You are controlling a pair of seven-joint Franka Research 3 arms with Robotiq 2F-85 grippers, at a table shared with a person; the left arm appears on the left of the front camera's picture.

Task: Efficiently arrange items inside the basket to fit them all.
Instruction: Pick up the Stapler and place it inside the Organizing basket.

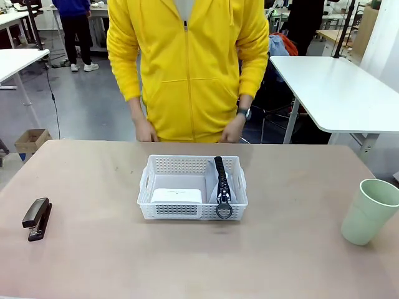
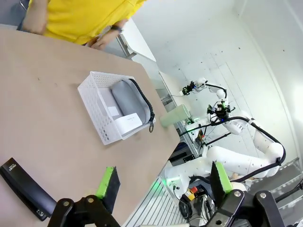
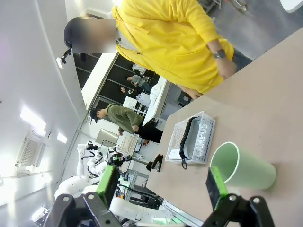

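Near the table's centre we see the white perforated basket. The small white box lies in its near-left part and the grey zipper pouch lies along its right side, with the ring pull over the near rim. Outside the basket, the black stapler lies near left and the pale green cup stands upright near right. Our left gripper and right gripper hold nothing, fingers spread wide. A person in yellow stands at the far edge.
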